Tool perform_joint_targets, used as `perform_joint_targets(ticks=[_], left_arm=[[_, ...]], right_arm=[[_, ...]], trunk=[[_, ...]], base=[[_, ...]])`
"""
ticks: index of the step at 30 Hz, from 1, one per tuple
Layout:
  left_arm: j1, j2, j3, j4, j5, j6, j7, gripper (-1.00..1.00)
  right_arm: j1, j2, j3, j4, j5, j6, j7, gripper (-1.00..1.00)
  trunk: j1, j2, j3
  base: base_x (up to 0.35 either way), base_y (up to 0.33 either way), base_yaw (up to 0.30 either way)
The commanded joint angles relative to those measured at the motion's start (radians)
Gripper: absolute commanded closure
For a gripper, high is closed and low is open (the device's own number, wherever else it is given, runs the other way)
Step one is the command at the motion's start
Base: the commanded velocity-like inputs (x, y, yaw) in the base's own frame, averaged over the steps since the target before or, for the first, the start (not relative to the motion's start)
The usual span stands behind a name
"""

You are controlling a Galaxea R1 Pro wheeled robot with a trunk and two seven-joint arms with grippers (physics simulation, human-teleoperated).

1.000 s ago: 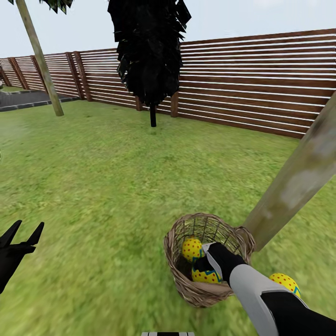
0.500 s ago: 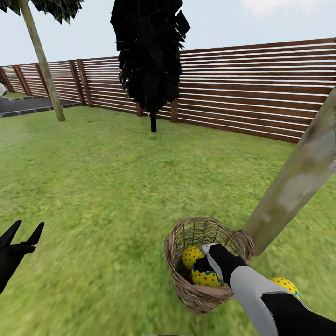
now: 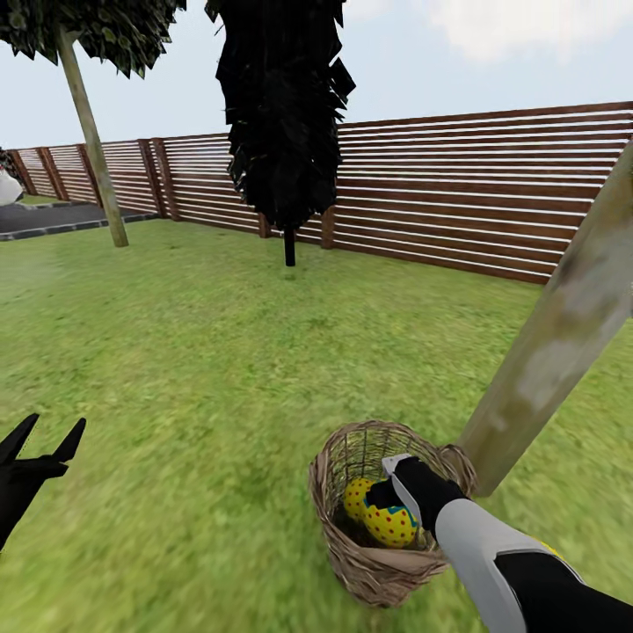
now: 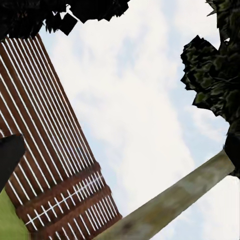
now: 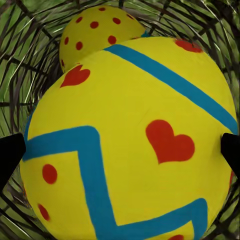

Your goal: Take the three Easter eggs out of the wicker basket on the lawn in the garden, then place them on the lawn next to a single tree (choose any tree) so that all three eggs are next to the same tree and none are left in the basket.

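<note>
Currently right gripper (image 3: 387, 494) sitting inside wicker basket (image 3: 347, 549), lower centre-right of head frame, fingers (image 5: 10, 155) clamped either side of front Easter egg (image 3: 389, 524). Second egg (image 3: 355, 495) lying just behind it, touching. Basket resting on lawn (image 3: 202, 369), rim against leaning tree trunk (image 3: 545, 352). Left gripper (image 3: 42, 444) hovering lower left, jaws spread, holding nothing.
</note>
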Motion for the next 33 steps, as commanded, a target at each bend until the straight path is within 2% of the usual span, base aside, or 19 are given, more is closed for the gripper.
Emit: perform_joint_targets(ticks=[1, 4, 6, 9, 15, 18, 23, 30, 33], left_arm=[[0.000, 0.003, 0.001, -0.019, 0.001, 0.042, -0.001, -1.00], [0.000, 0.005, 0.000, -0.081, -0.002, 0.058, 0.000, -1.00], [0.000, 0.005, -0.004, -0.092, -0.002, 0.060, 0.000, -1.00], [0.000, 0.006, -0.031, -0.096, -0.002, 0.061, 0.000, -1.00], [0.001, 0.007, -0.037, -0.134, -0.004, 0.063, 0.003, -1.00], [0.001, 0.007, -0.049, -0.138, -0.004, 0.064, 0.003, -1.00], [0.001, 0.006, -0.071, -0.139, -0.004, 0.065, 0.004, -1.00], [0.000, 0.005, -0.073, -0.140, -0.004, 0.063, 0.004, -1.00], [0.000, 0.004, -0.081, -0.140, -0.005, 0.063, 0.004, -1.00]], right_arm=[[0.000, 0.001, 0.003, -0.002, 0.009, 0.006, 0.004, 1.00], [0.000, 0.004, 0.004, -0.002, 0.010, 0.006, 0.004, 1.00], [0.000, 0.005, 0.004, -0.002, 0.013, 0.006, 0.004, 1.00], [0.000, 0.007, 0.006, -0.002, 0.015, 0.006, 0.005, 1.00], [0.000, 0.002, 0.007, -0.004, 0.016, 0.006, 0.011, 1.00], [-0.001, -0.003, 0.008, -0.036, 0.016, 0.008, 0.098, 1.00], [-0.002, -0.009, 0.006, -0.113, 0.015, 0.017, 0.173, 1.00], [-0.002, -0.016, 0.009, -0.117, 0.015, 0.023, 0.188, 1.00], [-0.002, -0.025, 0.009, -0.148, 0.014, 0.062, 0.189, 1.00]], trunk=[[-0.001, 0.000, 0.003], [-0.002, 0.001, 0.015], [-0.003, 0.001, 0.022], [-0.004, 0.002, 0.034], [-0.019, 0.028, 0.055], [-0.031, 0.049, 0.064], [-0.050, 0.084, 0.080], [-0.077, 0.133, 0.102], [-0.088, 0.154, 0.111]], base=[[0.000, 0.000, 0.000], [0.000, 0.000, 0.000], [0.000, 0.000, 0.000], [0.000, 0.000, 0.000], [0.000, 0.000, 0.000], [0.000, 0.000, 0.000], [0.000, 0.000, 0.000], [0.000, 0.000, 0.000], [0.000, 0.000, 0.000]])
